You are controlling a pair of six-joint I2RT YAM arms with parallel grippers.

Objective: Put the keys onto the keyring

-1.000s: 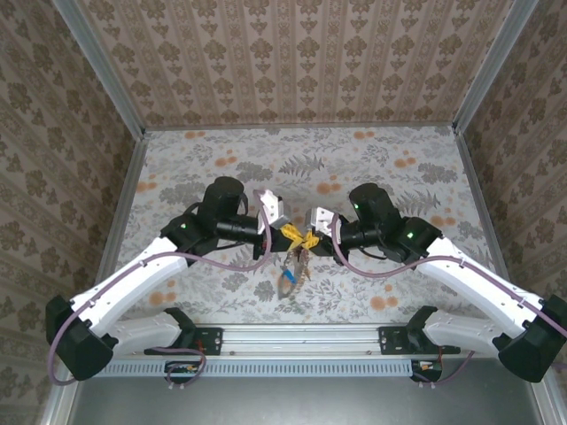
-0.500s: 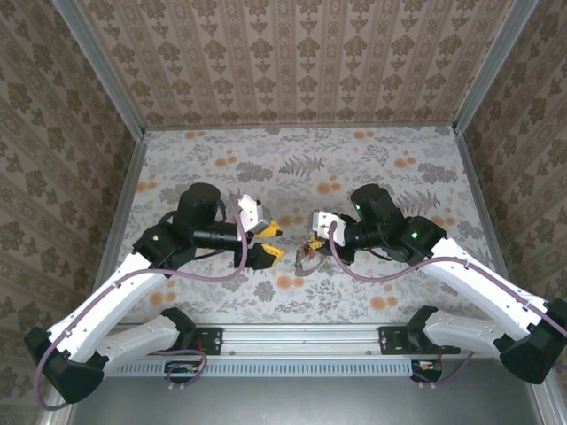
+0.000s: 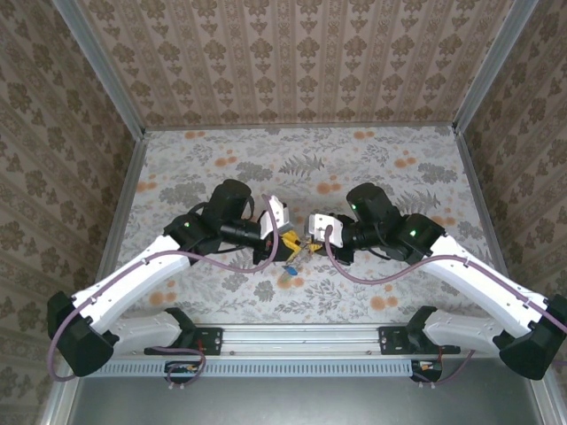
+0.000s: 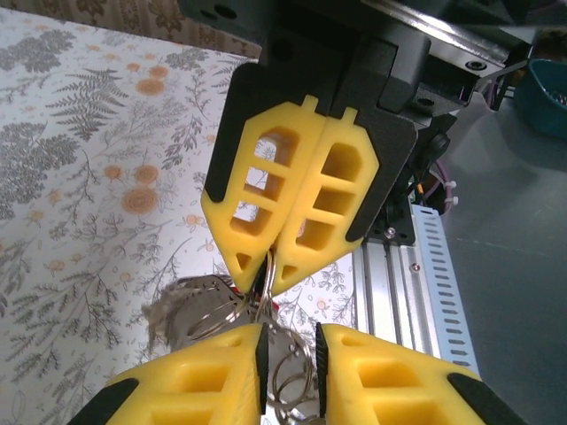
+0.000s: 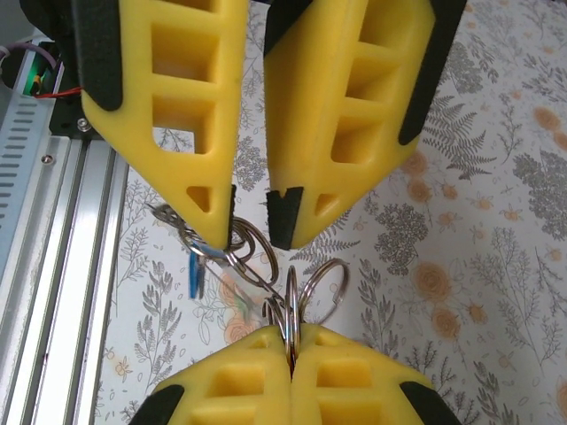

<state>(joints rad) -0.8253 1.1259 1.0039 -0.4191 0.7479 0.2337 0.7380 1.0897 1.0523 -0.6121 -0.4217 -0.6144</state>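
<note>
Found the right gripper clamped fully shut on the keyring, edge-on, wire loops standing out of its tips. Found the left gripper nose to nose with it, jaws a narrow gap apart, loops lying in that gap but nothing plainly pinched, one fingertip touching the wire. Saw the whole bunch hanging in the air between both, above the bench and well back from the front rail, with a blue key dangling just beside the left tip.

Judged the step as prising one coil open to feed a key on. Best done by keeping the right grip firm and still, catching a single coil rather than the stack, and easing it sideways. Feared a slip or twist of the springy wire under too hard a pull.

Noted thin bright steel wire in round overlapping coils, smooth and slippery. Noted wedge-shaped yellow fingers with hollow cells, a flat plastic head on the key, and a matte floral cover on the bench.
</note>
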